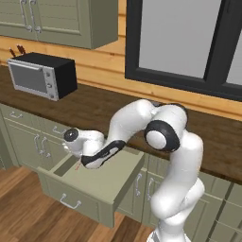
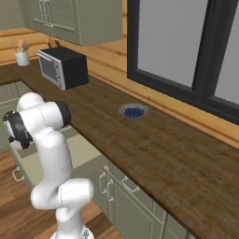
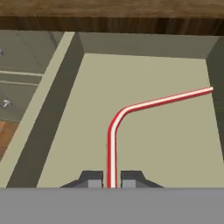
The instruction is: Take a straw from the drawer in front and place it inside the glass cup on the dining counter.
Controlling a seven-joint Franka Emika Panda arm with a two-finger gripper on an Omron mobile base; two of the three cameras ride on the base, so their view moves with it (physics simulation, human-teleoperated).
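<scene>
The thin red-and-white striped straw with a bent neck (image 3: pixel 114 131) is held at one end between the two dark fingertips of the hand (image 3: pixel 112 180), which is closed narrowly on it. From there its shaft runs up the hand view, bends, and its far end reaches toward the right wall of the wide, shallow sage-green drawer with the pale-green inside (image 3: pixel 144 48). In the left base view the hand (image 1: pixel 78 163) is seen low over the left part of the open drawer (image 1: pixel 101 182), a sliver of red visible just beside it.

The grip is judged to be slight: only the very end of a slim, smooth stick is pinched, so it could be pivoted or slid out of the fingers during a fast lift or swing. The long bent part could be caught on the drawer's right wall or on the dark-brown wood-grain tabletop (image 1: pixel 104 111) overhanging the drawer's back edge if the hand is raised without first being drawn clear. A rotated straw would also be hard to line up with a cup mouth.

On the tabletop's left end stands a black and silver microwave (image 1: pixel 41 74); nearer its middle a small bowl of blue berries (image 2: pixel 133 112) is set. No brand, label or readable writing is visible.
</scene>
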